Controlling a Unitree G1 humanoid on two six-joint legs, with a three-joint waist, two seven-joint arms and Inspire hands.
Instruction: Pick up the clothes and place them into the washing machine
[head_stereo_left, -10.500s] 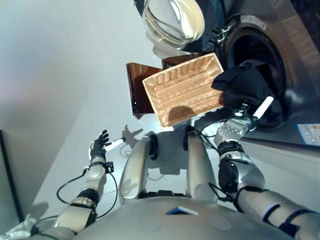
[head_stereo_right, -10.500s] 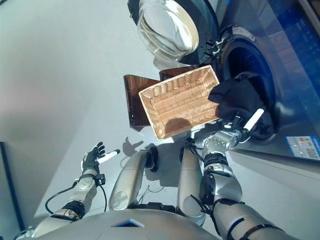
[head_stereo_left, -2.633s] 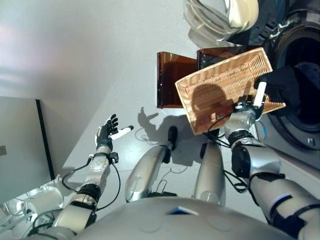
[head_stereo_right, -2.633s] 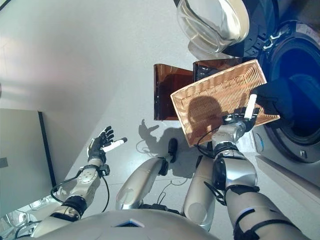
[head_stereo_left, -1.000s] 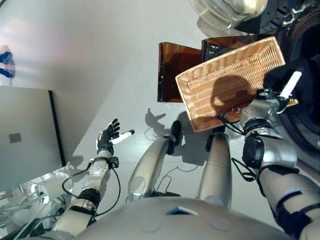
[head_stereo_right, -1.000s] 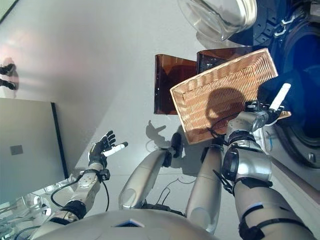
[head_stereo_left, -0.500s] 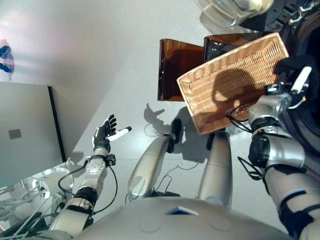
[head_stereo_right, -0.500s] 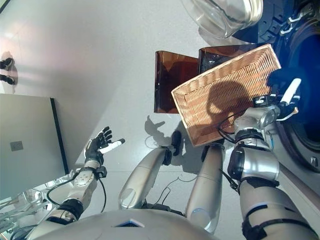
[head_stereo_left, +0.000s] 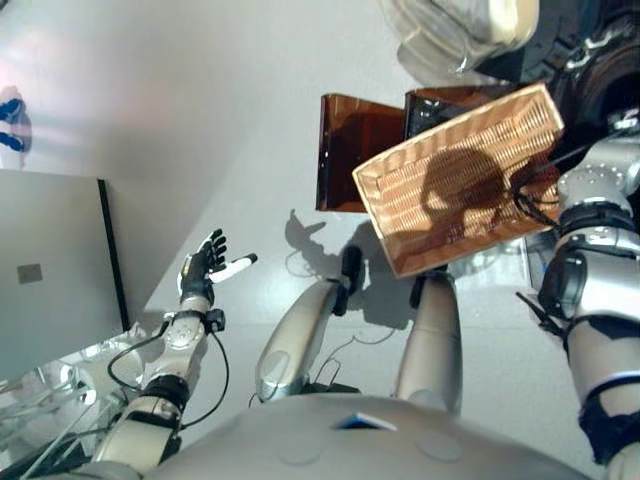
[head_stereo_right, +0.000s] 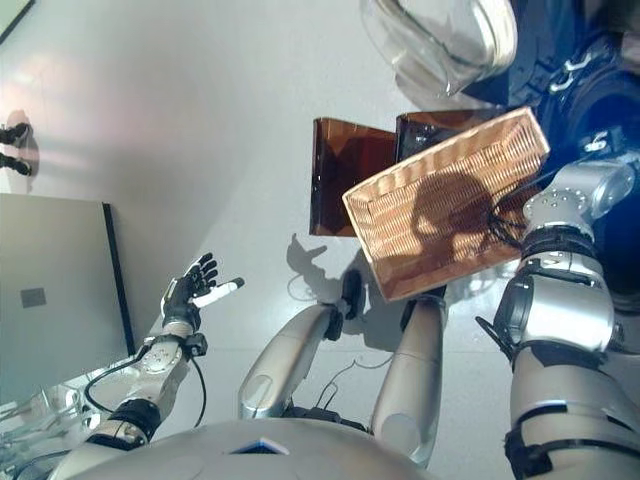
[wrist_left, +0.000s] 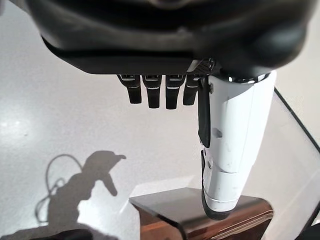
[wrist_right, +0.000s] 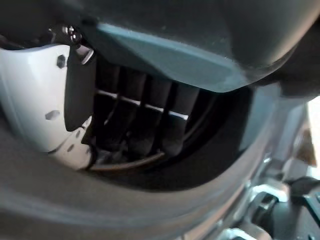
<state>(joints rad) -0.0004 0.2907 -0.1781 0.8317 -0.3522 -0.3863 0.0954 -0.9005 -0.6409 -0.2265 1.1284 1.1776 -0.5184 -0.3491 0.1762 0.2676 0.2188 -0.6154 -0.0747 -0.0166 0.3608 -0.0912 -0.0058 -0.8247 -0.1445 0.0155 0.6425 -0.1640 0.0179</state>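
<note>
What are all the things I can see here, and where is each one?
Wicker basket: one, tan, empty, resting on the brown stand by the washing machine.
Brown stand: one, translucent brown, on the floor under the basket's far end.
Washing machine door: one, round, clear glass, swung open beyond the basket.
Washing machine: one, dark opening, right of the basket.
Clothes: one dark garment, in the machine's opening.
Left hand: dark with white thumb cover, fingers spread, holding nothing, out over the floor.
Right hand: dark, reaching into the machine's opening; gripping the garment.
</note>
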